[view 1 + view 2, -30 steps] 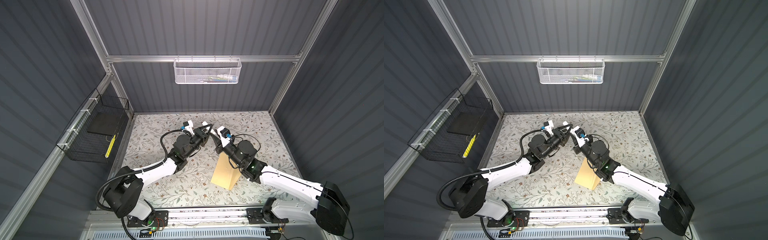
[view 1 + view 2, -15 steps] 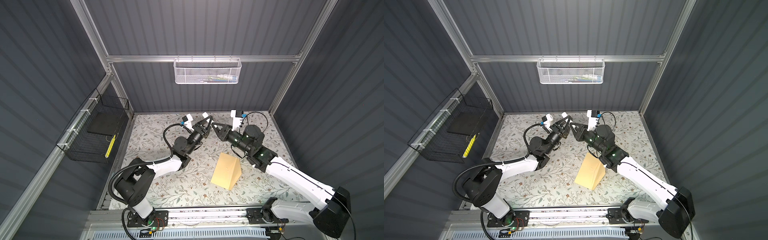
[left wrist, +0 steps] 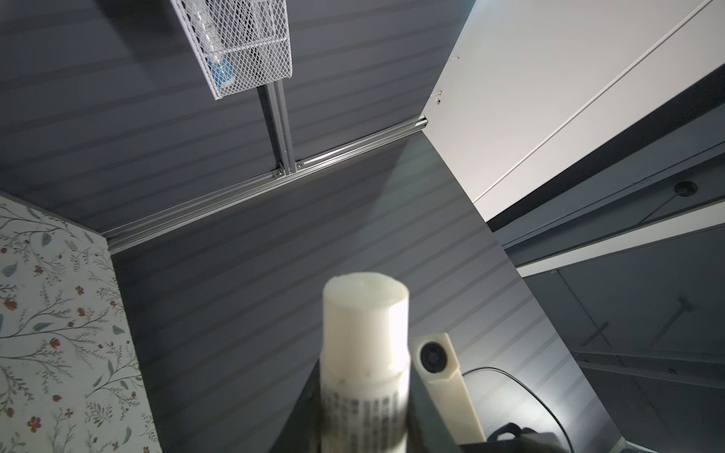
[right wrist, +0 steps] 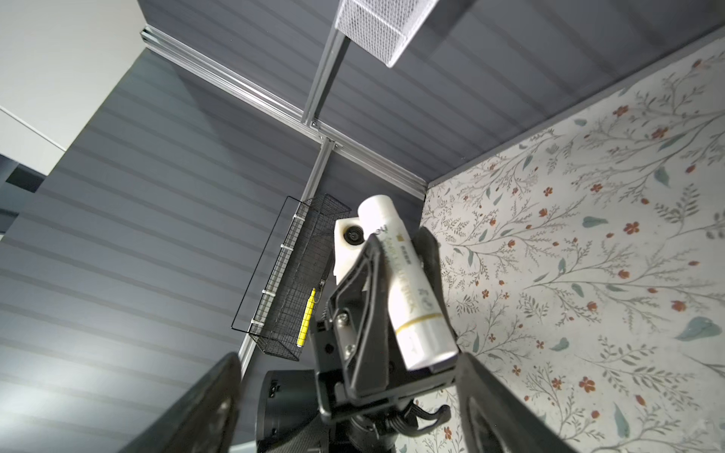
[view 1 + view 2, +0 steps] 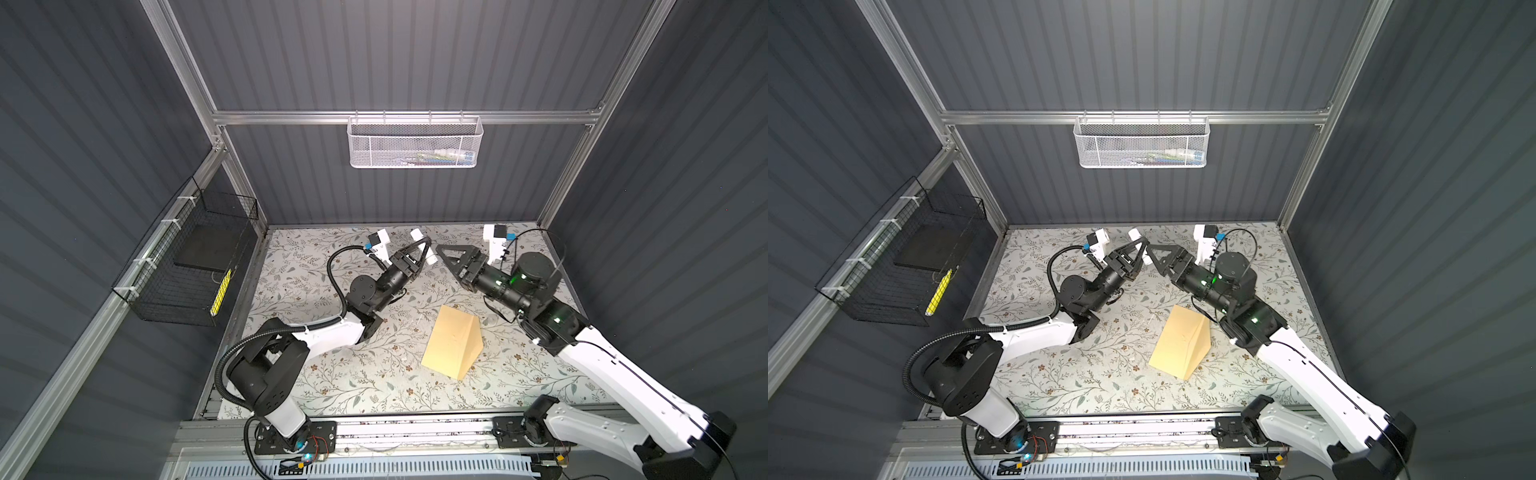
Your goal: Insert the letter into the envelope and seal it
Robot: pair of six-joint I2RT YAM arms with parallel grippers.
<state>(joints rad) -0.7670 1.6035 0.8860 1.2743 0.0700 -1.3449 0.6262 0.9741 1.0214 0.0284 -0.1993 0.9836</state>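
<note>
Kraft envelope on mat, well apart from left tool gripping white tube

— Across the middle?
— Blocked: left gripper, clamped on tube, almost tip to tip with right gripper, spread wide; barely a gap between.
— Toward the front?
— Bare mat left of envelope, free to pass; right arm near its right side.
— Up and aside?
— White basket high on back wall, well above; black basket on left wall, off the mat.

One envelope, one tube, two baskets
</note>
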